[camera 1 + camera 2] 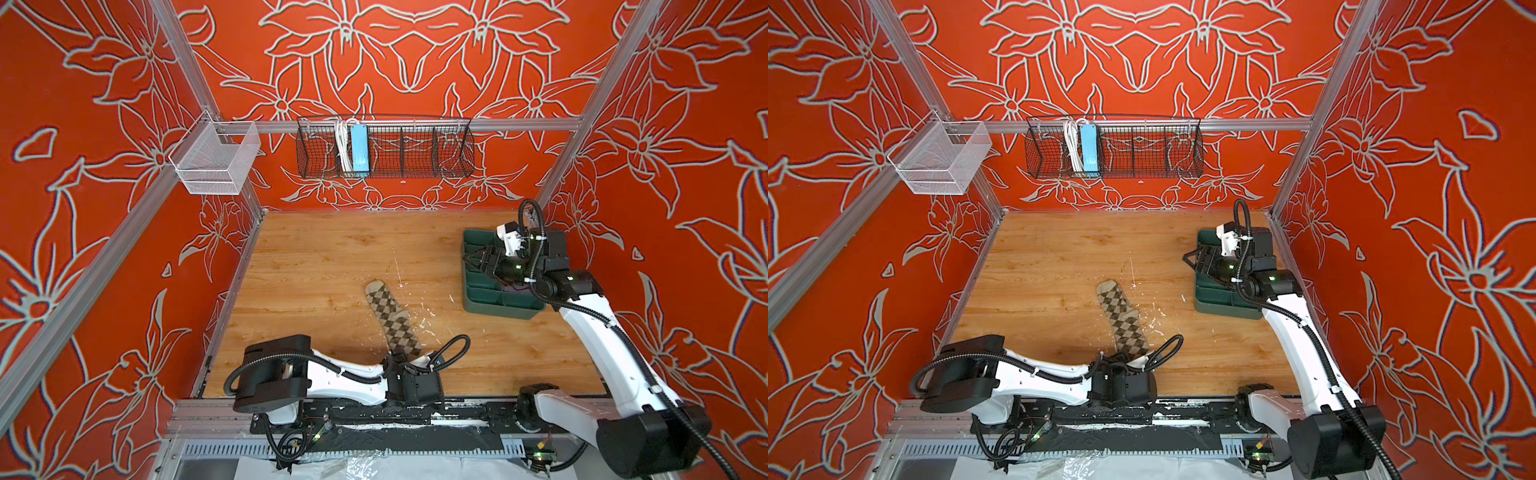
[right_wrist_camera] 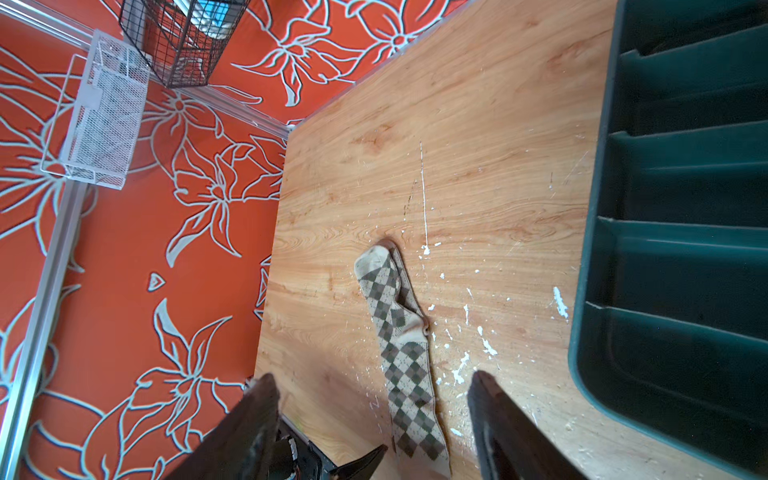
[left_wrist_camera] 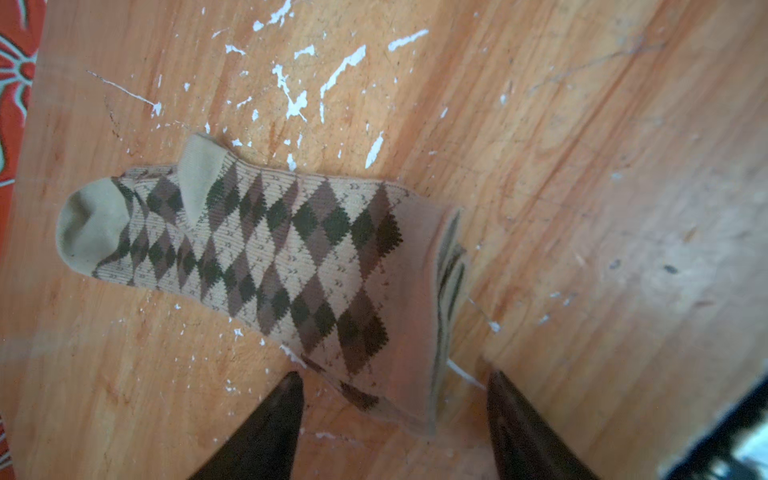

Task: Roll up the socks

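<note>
Left claw (image 3: 395, 395) at the cuff of the argyle sock (image 3: 266, 245); roll not begun.
Its jaws stand apart astride the cuff's corner, at the near edge of the counter (image 1: 316, 257); sock flat, toe far. Right claw (image 2: 374, 376), wide and empty, hangs over the green tray (image 1: 498, 301), far right. Risk, we judge: pinching only the corner, so the roll skews.

In both top views the cuff end of the beige sock (image 1: 390, 316) is hidden under the left hand (image 1: 400, 358). The green tray (image 2: 673, 257) beside the right hand (image 2: 374, 376) is cut off by its wrist view's edge.
</note>
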